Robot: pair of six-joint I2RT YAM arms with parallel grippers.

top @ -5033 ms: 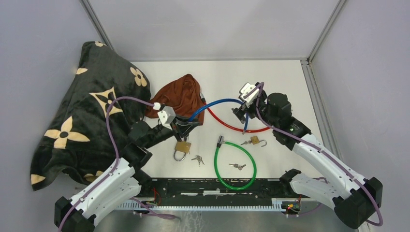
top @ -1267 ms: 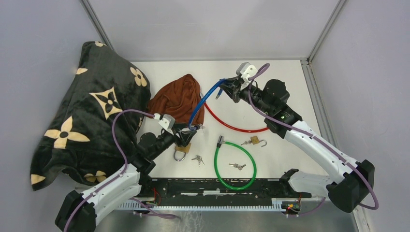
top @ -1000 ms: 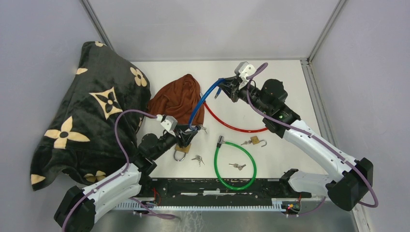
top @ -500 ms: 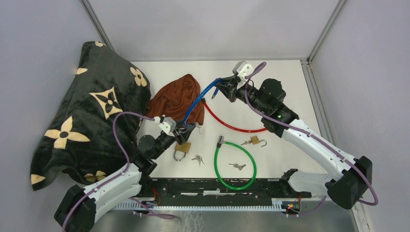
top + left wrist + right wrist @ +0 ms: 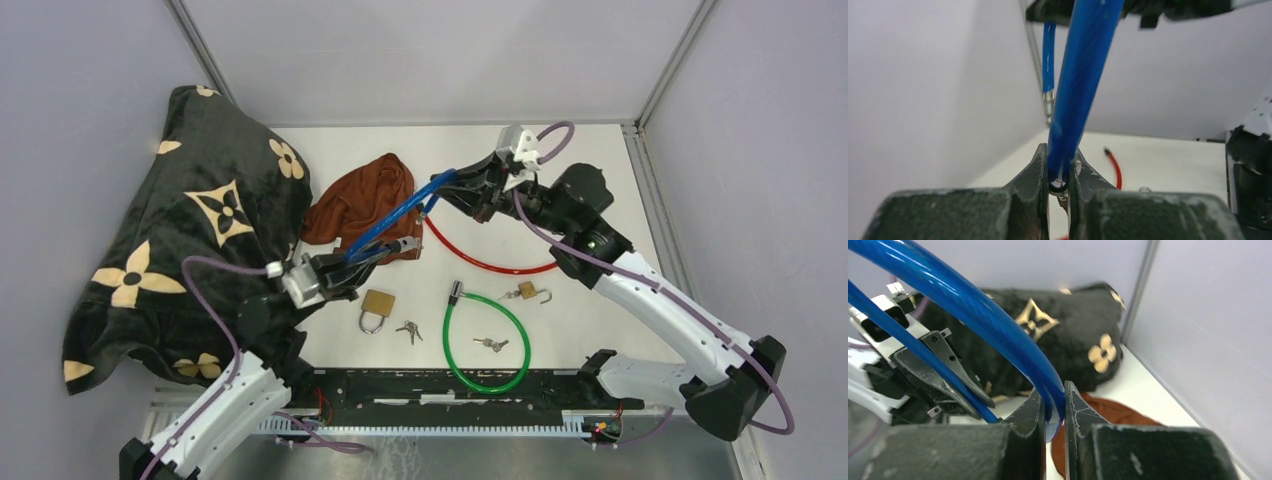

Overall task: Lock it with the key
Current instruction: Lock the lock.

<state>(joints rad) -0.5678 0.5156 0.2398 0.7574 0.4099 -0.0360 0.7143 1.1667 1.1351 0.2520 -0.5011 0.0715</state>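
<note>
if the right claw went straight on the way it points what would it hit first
Likely the cloth just ahead, then the pillow; height of the right claw is unclear.

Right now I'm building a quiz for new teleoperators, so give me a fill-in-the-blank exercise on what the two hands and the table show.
1. The left hand and the right hand both clamp the ____ coated cable.
2. Inside the green coated cable loop lie small metal ____.
3. The larger brass padlock lies nearer the ____ hand.
Missing words: blue; keys; left.
</note>
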